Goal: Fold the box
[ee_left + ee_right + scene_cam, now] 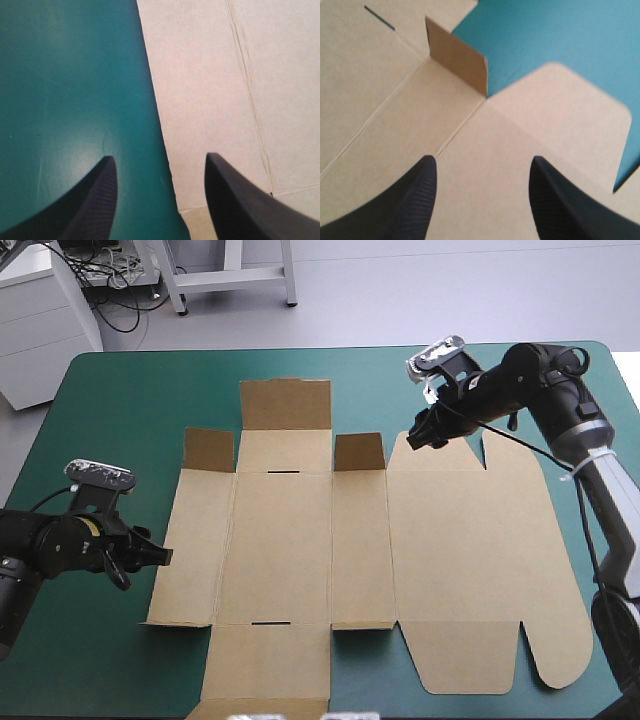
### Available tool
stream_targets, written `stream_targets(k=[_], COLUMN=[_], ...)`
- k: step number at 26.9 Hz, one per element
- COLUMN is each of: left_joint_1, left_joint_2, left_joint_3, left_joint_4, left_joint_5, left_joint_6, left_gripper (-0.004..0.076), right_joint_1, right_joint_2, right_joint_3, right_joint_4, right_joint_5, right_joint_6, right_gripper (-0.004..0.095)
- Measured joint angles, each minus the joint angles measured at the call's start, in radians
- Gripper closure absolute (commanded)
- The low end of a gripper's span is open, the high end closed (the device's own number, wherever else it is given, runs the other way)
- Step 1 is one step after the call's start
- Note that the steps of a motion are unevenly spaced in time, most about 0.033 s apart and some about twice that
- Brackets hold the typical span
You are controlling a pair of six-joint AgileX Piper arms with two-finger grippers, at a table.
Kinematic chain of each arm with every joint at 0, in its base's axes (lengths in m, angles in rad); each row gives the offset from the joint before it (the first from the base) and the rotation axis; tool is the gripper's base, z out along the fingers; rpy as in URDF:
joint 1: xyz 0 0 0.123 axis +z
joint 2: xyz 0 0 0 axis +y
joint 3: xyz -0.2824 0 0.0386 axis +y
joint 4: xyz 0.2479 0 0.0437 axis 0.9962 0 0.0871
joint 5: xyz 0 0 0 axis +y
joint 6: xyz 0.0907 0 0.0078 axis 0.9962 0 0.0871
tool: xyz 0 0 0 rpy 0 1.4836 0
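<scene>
**Fig.** One box [450, 540], a single cut sheet of matt brown board, lies flat at the middle of the teal-green cover [100, 420]. Three small flaps [359, 452] along its far side stand raised, and two narrow slots [283, 472] are cut at its creases. There are two grippers: the left gripper [160, 556] at the sheet's left edge and the right gripper [418, 435] over its far side. The wrist views show the black fingers [90, 200], ribbed and fin-shaped, standing apart on both grippers and holding nothing. The right wrist view adds a rounded tab [580, 105] beside one upright flap.
</scene>
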Motion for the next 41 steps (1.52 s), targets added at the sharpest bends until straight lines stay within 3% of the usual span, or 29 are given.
stream_targets(k=[4,9,14,23,32,41], left_joint_1=[0.065,0.408,0.545,0.583,0.621,0.624], left_joint_2=[0.09,0.122,0.122,0.122,0.184,0.328], left_joint_3=[-0.003,0.01,0.113,0.316,0.332,0.332], left_joint_4=[-0.046,-0.336,-0.577,-0.703,-0.695,-0.765], left_joint_5=[-0.033,-0.039,-0.036,-0.082,-0.144,-0.081], left_joint_6=[0.025,0.222,0.379,0.477,0.492,0.584], left_gripper=[0.0344,0.0344,0.0344,0.0344,0.0344,0.0344], right_joint_1=[-0.045,-0.049,-0.049,-0.049,-0.049,-0.049], right_joint_2=[-0.05,-0.139,-0.151,-0.152,-0.152,-0.152], right_joint_3=[0.025,0.051,0.063,0.063,0.063,0.063], right_joint_4=[-0.007,-0.009,-0.008,-0.008,-0.008,-0.007], right_joint_5=[0.075,0.082,0.082,0.082,0.082,0.082], right_joint_6=[0.113,0.155,0.163,0.163,0.163,0.163], right_gripper=[0.0395,0.0395,0.0395,0.0395,0.0395,0.0395])
